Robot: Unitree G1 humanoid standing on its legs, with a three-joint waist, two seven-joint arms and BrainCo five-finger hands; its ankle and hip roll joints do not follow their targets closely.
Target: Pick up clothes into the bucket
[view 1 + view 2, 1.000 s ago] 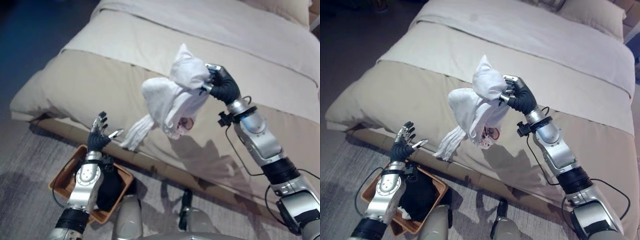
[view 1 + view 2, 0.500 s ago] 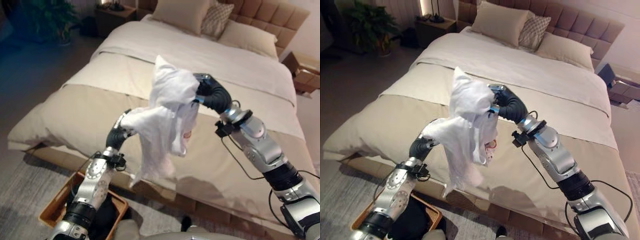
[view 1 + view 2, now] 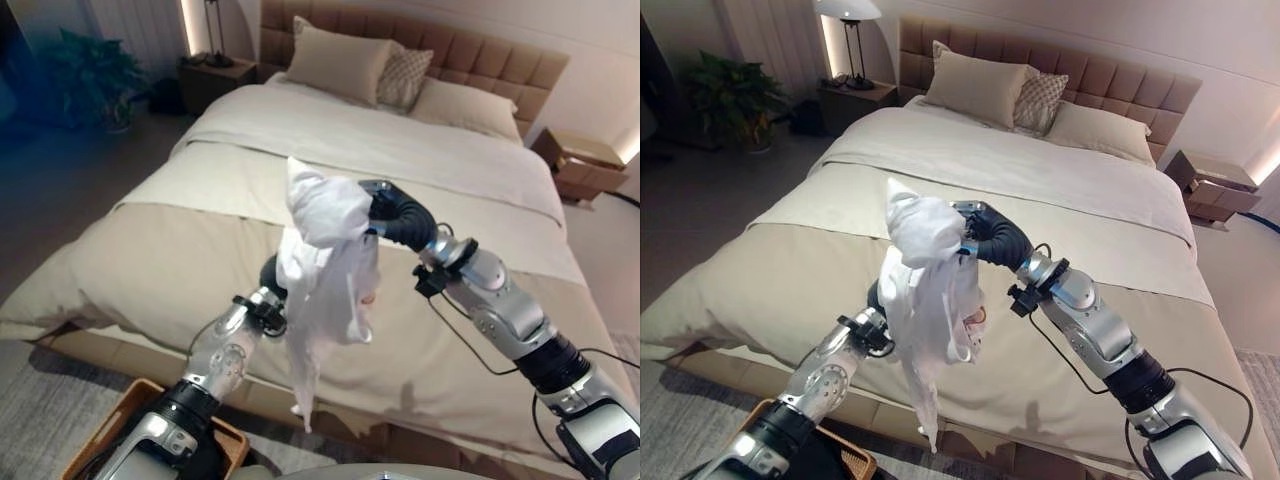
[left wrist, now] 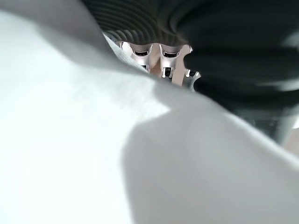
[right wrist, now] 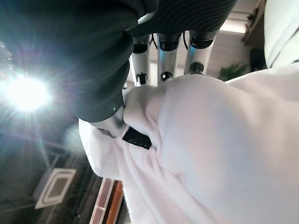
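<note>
The right hand (image 3: pixel 395 213) is raised over the bed (image 3: pixel 180 230), its fingers (image 5: pixel 163 60) and thumb curled round a bunched white garment (image 3: pixel 325 265), which it holds up at the top; the right wrist view shows the fingers wrapped over the bundled cloth, with the thumb's dark tip pressing into it. From that grip the garment hangs down in long folds, a narrow tail dangling lowest toward 6 o'clock, clear of the bedding and in front of the beige duvet. The left hand (image 3: pixel 878 298) sits at about 7 o'clock from the right hand, tucked behind the hanging cloth; its wrist view has white fabric pressed right against it, with fingers (image 4: pixel 166 58) peeking past the fold, and I cannot tell whether they are spread or closed on the cloth. A woven brown bucket (image 3: pixel 105 440) stands on the floor at the foot of the bed, at about 7 o'clock from the garment and well below it, partly behind the left arm. Pillows (image 3: pixel 985 85) lean against the padded headboard at 12 o'clock, with a lamp (image 3: pixel 848 12) and a potted plant (image 3: pixel 732 95) off toward 10 o'clock
</note>
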